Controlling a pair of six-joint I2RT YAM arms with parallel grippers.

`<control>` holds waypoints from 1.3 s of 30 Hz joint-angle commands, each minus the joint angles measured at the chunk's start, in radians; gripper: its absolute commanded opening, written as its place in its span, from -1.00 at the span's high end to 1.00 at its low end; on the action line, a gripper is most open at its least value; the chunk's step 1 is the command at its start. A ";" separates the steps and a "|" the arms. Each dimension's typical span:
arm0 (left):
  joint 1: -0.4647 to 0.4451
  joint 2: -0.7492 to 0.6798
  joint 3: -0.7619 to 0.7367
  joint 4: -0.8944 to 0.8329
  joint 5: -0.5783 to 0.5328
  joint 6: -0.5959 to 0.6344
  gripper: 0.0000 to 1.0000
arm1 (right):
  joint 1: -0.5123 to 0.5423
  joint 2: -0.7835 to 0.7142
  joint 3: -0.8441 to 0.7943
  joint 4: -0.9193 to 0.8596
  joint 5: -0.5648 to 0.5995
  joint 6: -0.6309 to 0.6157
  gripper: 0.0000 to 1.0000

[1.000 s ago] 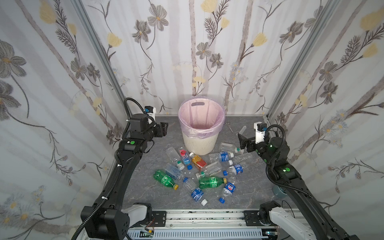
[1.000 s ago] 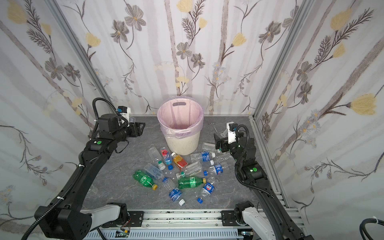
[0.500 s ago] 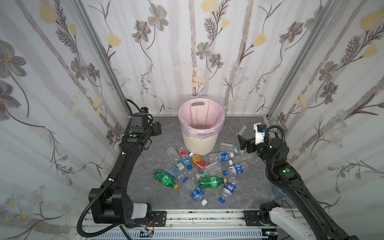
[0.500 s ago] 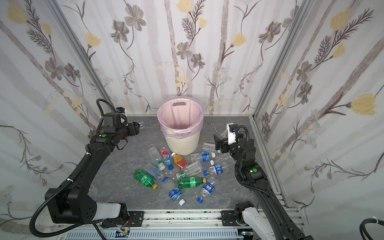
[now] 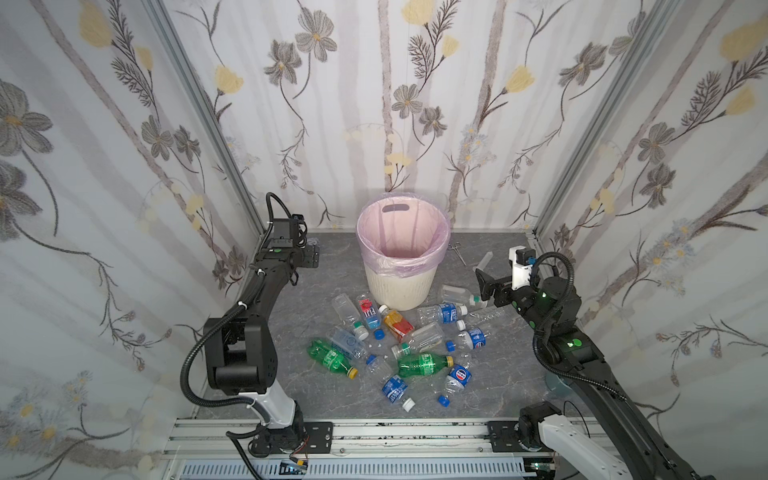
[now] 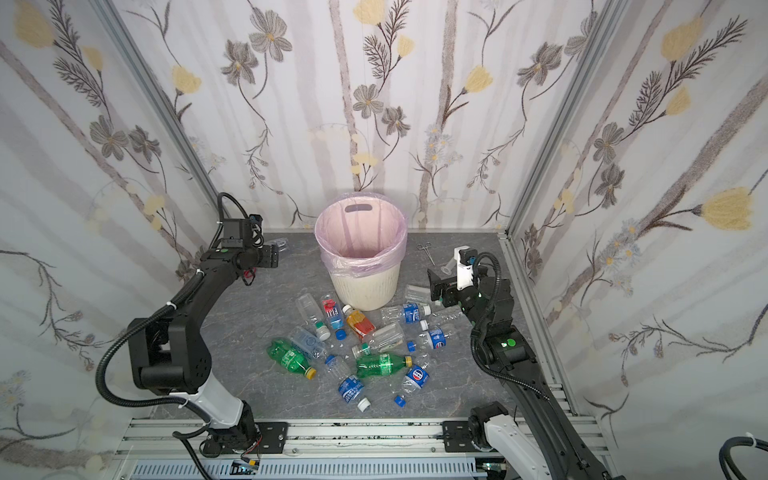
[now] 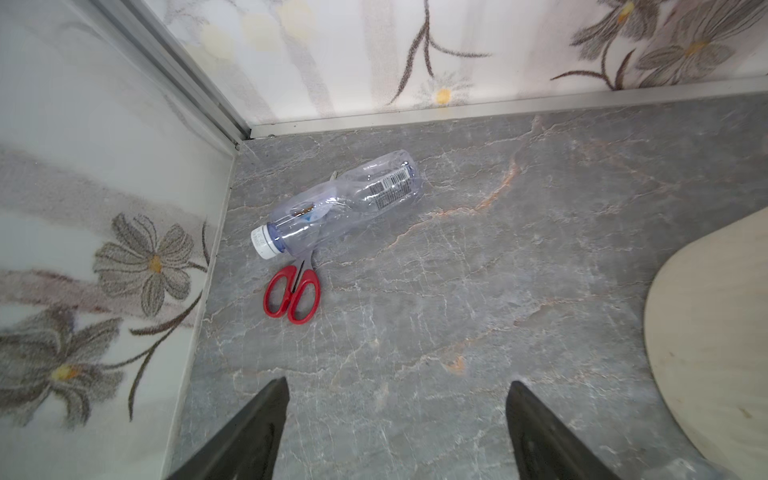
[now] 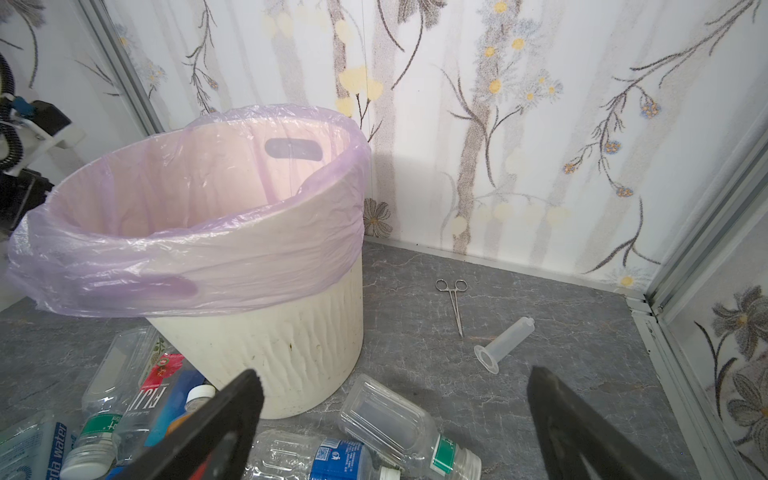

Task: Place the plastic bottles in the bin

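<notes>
The left pincer is wide apart and holds nothing. Just past it, in the far left corner, a clear plastic bottle with a white cap lies on its side over red-handled scissors. The round cream-white bin with a pink bag stands to its right. The right pincer is wide and empty too, near the bin's right side, above part of the heap of small plastic bottles. I think the step in hand is going for the corner bottle. Next, the left pincer must drop, close on the bottle's middle and miss the scissors.
</notes>
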State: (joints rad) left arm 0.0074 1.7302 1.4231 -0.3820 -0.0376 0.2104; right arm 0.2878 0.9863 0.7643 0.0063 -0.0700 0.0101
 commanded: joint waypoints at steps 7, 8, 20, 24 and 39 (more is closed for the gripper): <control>0.063 0.234 0.256 -0.011 0.001 0.098 -0.70 | 0.000 -0.006 -0.003 0.026 -0.002 -0.001 -0.99; 0.071 0.258 0.282 -0.013 0.015 0.097 -0.70 | 0.000 -0.005 -0.003 0.026 -0.001 -0.001 -0.99; 0.141 0.471 0.502 -0.048 0.145 0.193 -0.74 | 0.001 0.018 -0.003 0.022 0.012 -0.005 -0.99; 0.158 0.548 0.591 -0.068 0.157 0.231 -0.77 | 0.001 0.028 -0.003 0.022 0.009 -0.007 -0.99; 0.176 0.714 0.741 -0.107 0.311 0.246 -0.83 | -0.002 0.038 -0.003 0.010 0.016 -0.007 -1.00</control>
State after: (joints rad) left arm 0.1787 2.4271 2.1544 -0.4679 0.2306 0.4454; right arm 0.2874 1.0203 0.7643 0.0032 -0.0685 0.0101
